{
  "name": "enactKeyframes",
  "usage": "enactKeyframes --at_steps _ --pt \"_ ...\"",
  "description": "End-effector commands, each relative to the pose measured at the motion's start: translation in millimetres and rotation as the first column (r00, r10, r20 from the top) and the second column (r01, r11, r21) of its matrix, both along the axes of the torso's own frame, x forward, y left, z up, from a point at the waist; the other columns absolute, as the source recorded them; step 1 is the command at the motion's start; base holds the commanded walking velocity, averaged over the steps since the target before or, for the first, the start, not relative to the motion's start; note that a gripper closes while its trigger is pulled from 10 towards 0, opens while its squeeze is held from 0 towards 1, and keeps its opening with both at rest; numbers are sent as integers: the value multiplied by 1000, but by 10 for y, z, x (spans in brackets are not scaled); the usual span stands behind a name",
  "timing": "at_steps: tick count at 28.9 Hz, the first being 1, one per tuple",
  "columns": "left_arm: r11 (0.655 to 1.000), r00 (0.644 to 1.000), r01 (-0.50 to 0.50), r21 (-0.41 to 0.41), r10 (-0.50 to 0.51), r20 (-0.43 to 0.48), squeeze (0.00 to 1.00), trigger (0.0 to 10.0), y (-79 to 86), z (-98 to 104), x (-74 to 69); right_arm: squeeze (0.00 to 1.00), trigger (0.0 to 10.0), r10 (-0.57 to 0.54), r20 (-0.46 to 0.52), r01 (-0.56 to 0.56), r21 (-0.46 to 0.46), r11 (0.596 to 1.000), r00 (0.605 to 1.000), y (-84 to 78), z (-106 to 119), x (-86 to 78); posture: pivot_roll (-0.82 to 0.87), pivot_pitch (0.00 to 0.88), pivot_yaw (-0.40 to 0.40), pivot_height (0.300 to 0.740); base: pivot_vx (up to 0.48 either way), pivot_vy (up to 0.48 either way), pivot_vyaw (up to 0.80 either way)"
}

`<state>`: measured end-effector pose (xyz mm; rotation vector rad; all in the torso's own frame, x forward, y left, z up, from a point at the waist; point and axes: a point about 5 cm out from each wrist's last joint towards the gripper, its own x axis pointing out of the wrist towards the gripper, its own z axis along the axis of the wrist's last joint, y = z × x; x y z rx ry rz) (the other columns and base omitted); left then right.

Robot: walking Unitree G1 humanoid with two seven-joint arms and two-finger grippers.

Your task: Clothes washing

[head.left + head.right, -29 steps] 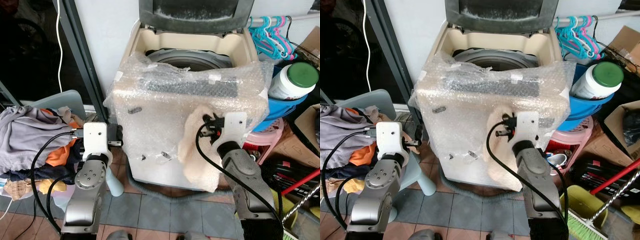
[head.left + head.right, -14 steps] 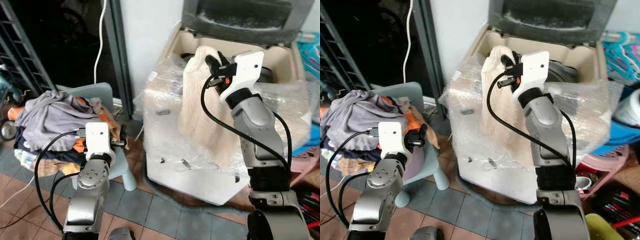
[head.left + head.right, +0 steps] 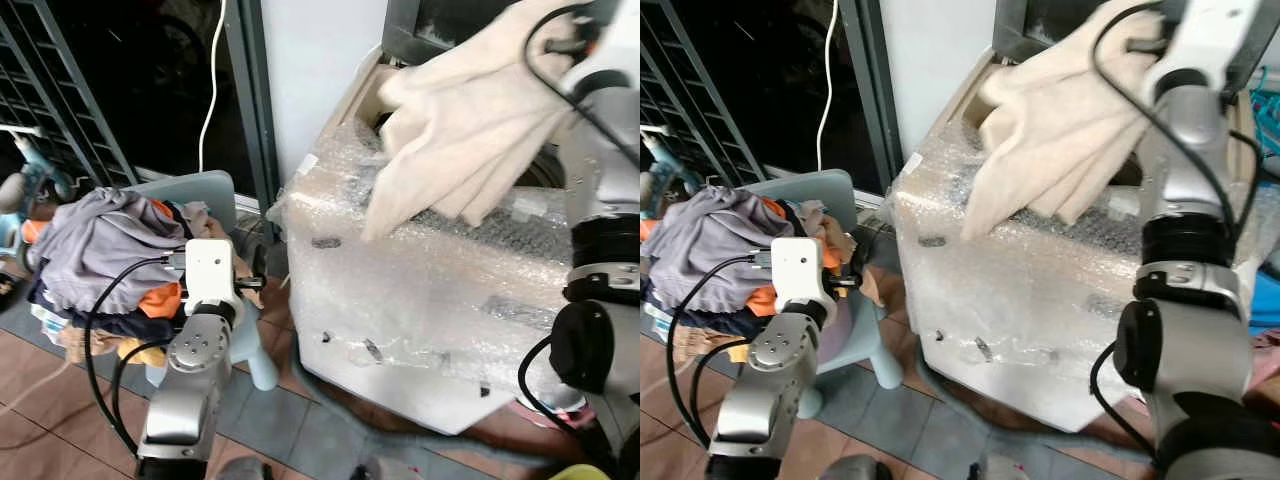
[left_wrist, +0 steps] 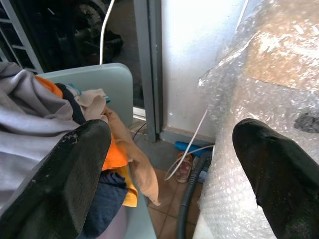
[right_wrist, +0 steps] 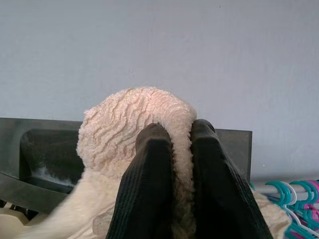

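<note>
Overhead, a cream towel (image 3: pixel 460 120) was held pinched in the right pincer (image 5: pixel 174 149), draped above the bubble-wrapped washer (image 3: pixel 420 290). Left pincer (image 4: pixel 169 164): fingers spread, held low between washer and clothes pile (image 3: pixel 90 250) on a chair (image 3: pixel 200 190).

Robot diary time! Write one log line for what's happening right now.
right gripper: shut on cream towel, held above washing machine | left gripper: open, idle beside clothes pile
</note>
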<state>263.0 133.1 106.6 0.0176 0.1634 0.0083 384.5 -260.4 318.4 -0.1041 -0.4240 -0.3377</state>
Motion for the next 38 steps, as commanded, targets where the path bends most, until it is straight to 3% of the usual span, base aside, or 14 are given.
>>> enactKeyframes --at_steps 1,2,3,4,5,6,7,9,11,22,24,30,32,38 --pt "1000 1000 -19 15 19 -6 0 10000 39 -2 -18 0 10000 61 -38 -61 -6 998 997 147 -118 56 -42 0 -3 740 0 0 0" --pt "1000 1000 -20 15 20 -6 0 10000 38 -2 -21 0 10000 87 -59 -87 2 996 995 175 -182 63 -42 0 -3 740 0 0 0" --pt "1000 1000 -20 15 20 -9 0 10000 33 -5 -22 620 10000 123 -88 -122 15 992 989 228 -289 67 -42 0 -2 740 0 0 0" --pt "1000 1000 -20 15 20 -11 0 10000 29 -7 -24 620 10000 144 -105 -142 23 990 984 261 -352 67 -42 0 -1 740 0 0 0" --pt "1000 1000 -18 16 18 -11 0 10000 24 -6 -23 1000 10000 188 -132 -184 40 982 973 328 -449 75 -43 0 0 740 0 0 0" --pt "1000 1000 -18 16 18 -11 0 10000 24 -6 -23 1000 10000 188 -132 -184 40 982 973 328 -449 75 -43 0 0 740 0 0 0" --pt "1000 1000 -13 20 13 -10 0 10000 17 -4 -24 1000 10000 271 -174 -264 64 962 947 460 -625 65 -46 0 2 740 0 0 0" --pt "1000 1000 -11 21 11 -9 0 10000 13 -4 -26 1000 10000 338 -167 -327 91 941 926 557 -703 48 -46 0 2 740 0 0 0" --pt "999 1000 -17 34 18 -9 0 10000 17 -7 -25 1000 10000 348 -168 -344 56 937 922 614 -767 4 -48 0 1 740 0 0 0" --pt "999 1000 -13 49 13 -2 0 10000 28 0 -36 1000 10000 307 -146 -326 -130 936 940 618 -1047 -482 -54 0 -2 740 0 0 0" --pt "999 1000 3 53 -3 7 0 10000 12 8 -37 1000 10000 313 -128 -331 -157 931 941 652 -1077 -574 -58 0 0 740 0 0 0" --pt "997 998 67 29 -68 17 0 10000 -50 9 -42 1000 10000 266 -213 -305 -180 935 940 804 -1401 -898 -65 0 3 740 0 0 0" --pt "996 996 86 27 -86 26 0 10000 -77 20 -38 1000 10000 247 -231 -305 -262 916 941 879 -1494 -1022 -62 0 3 740 0 0 -750" --pt "995 995 94 35 -96 33 0 10000 -82 32 -51 1000 10000 238 -291 -301 -194 934 927 888 -1674 -1144 -61 0 3 740 0 0 -750"
